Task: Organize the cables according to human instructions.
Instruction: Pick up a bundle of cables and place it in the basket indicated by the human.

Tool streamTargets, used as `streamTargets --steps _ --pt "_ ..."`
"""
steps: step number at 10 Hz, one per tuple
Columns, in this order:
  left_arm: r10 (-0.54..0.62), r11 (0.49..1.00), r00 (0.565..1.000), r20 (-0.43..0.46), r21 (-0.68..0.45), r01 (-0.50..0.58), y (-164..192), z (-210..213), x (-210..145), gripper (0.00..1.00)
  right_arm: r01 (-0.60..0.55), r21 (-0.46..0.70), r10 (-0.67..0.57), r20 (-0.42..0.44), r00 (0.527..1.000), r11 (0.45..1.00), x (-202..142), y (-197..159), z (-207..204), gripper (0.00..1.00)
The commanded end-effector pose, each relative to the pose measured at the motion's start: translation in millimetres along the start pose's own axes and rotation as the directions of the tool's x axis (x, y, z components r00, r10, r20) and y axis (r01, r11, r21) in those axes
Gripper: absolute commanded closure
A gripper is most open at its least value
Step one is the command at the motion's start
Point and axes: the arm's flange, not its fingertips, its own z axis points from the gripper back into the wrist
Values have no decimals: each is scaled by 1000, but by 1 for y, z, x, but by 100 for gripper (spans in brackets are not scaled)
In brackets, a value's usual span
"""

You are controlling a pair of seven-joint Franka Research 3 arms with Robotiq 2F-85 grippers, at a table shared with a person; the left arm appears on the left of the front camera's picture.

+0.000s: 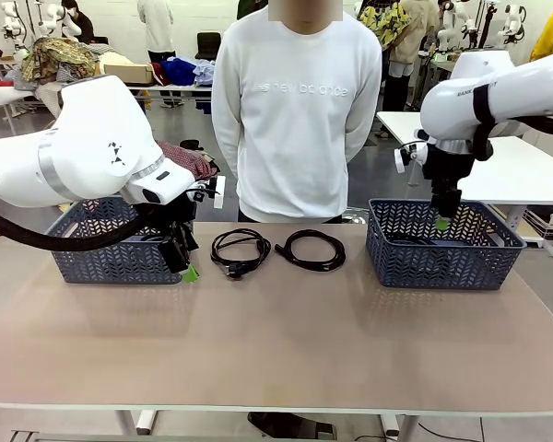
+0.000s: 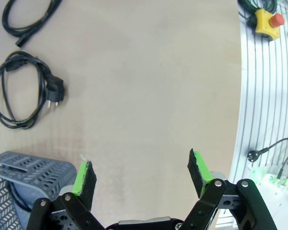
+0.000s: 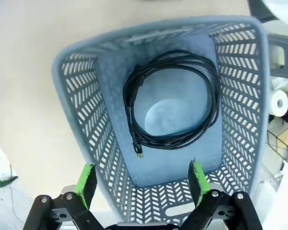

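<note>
Your left gripper (image 1: 190,269) sits at the left of the front view, just beside the right front corner of the left basket (image 1: 100,258). Its jaws are apart with nothing between them. In the left wrist view, the two green pads (image 2: 82,178) frame bare table (image 2: 149,96), and the grey basket corner (image 2: 31,167) fills the lower left.

Two cables lie on the table in the middle of the front view, between the baskets and just in front of the person (image 1: 295,110) in the white sweatshirt. They lie side by side and do not touch.
- The cable with the two-pin power plug (image 1: 241,251) is the left one. It is near your left gripper but apart from it. In the left wrist view it is at mid left (image 2: 54,89).
- The second cable (image 1: 311,250) is to its right. In the left wrist view it runs off the upper left corner (image 2: 20,40).

Your right gripper (image 1: 442,221) hangs over the right basket (image 1: 442,267) at the right of the front view, fingers pointing down. Its jaws are also apart and hold nothing.

In the right wrist view, the third cable (image 3: 129,115) lies coiled flat on the basket floor, in the middle of the frame. Its small plug points toward the bottom edge, clear of the pads (image 3: 197,176).

A yellow emergency-stop box (image 2: 266,21) with a red button sits in the upper right of the left wrist view.
</note>
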Motion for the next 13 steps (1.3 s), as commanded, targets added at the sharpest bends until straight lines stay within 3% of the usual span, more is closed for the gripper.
streamTargets --steps 1,4,8,13 --pt "1 1000 1000 -5 1 -1 0 2 -2 0 138 4 -138 42 990 990 8 33 16 0" --pt "1 1000 1000 -5 1 -1 0 2 -2 0 254 2 -253 103 962 967 20 85 26 0" --pt "1 1000 1000 -5 1 -1 0 2 -2 0 335 -52 -313 244 918 941 32 152 19 0" --pt "1 1000 1000 -5 1 -1 0 2 -2 0 284 -65 -250 321 914 957 50 206 3 0"
